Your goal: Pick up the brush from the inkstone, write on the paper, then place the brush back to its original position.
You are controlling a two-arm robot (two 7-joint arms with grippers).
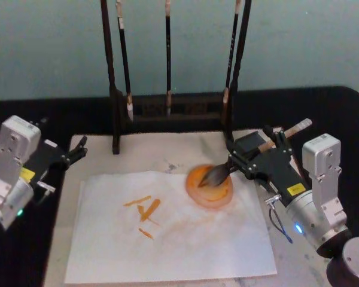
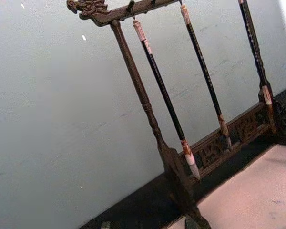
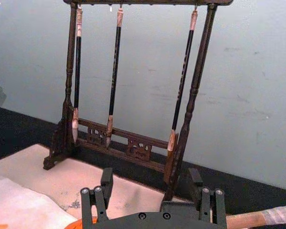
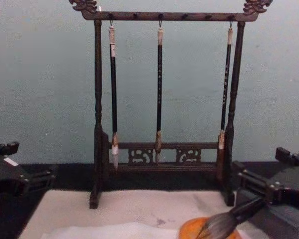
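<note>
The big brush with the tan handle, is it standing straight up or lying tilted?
Tilted. The big grey-tufted, tan-handled brush slants, its tuft down on the round orange inkstone, its handle rising beneath the right gripper.

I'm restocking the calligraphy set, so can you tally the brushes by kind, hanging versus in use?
Thin black-shafted brushes hanging on the rack: 3
Large tan-handled brush, bristles on the orange inkstone, at the right tool: 1
Total brushes: 4
</note>
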